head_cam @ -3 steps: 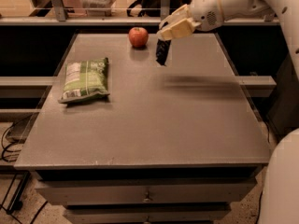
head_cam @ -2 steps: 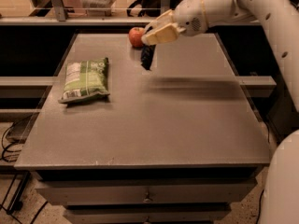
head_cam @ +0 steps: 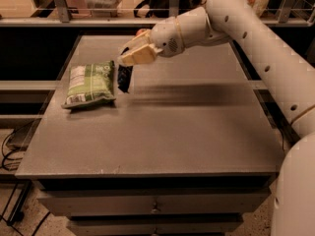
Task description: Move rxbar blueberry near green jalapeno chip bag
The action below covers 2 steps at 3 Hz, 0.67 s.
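Note:
The green jalapeno chip bag [head_cam: 89,84] lies on the left part of the grey table [head_cam: 162,132], green with a white panel. My gripper [head_cam: 129,58] reaches in from the upper right and is opening to let go of the top of the rxbar blueberry [head_cam: 124,78], a dark flat bar hanging downward. The bar hangs just to the right of the chip bag's right edge, close above the table surface.
The red apple [head_cam: 141,32] is mostly hidden behind my gripper at the far side of the table. My white arm [head_cam: 256,43] spans the upper right. A shelf rail with items runs along the back. Drawers [head_cam: 155,208] sit below the table front.
My gripper has carried the bar leftward and nearer, from beside the apple to right next to the chip bag.

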Tool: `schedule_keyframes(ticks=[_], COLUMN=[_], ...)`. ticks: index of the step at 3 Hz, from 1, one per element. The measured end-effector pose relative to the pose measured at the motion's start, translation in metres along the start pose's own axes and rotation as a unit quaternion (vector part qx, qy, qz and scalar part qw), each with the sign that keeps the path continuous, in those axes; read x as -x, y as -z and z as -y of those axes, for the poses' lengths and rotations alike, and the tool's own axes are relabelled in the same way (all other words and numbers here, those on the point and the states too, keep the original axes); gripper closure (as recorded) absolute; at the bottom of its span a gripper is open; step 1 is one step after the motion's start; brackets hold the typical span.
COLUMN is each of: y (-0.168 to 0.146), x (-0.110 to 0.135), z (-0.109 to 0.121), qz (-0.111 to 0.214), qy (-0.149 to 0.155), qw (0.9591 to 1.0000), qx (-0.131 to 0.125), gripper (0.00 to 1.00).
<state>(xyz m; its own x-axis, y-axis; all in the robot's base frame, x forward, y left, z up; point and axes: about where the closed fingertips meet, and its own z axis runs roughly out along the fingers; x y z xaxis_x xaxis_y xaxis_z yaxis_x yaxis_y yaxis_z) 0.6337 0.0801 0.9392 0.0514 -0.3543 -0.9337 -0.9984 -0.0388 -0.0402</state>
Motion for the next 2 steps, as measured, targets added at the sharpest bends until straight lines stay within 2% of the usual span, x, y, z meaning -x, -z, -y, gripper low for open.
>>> schedule_keyframes(ticks=[1, 2], y=[-0.039, -0.061], x=[-0.011, -0.02], z=[-0.008, -0.011], qz=[0.002, -0.002], qy=[-0.019, -0.038], qw=[0.9995, 0.9987], qx=[0.026, 0.035], gripper=[0.58, 0.35])
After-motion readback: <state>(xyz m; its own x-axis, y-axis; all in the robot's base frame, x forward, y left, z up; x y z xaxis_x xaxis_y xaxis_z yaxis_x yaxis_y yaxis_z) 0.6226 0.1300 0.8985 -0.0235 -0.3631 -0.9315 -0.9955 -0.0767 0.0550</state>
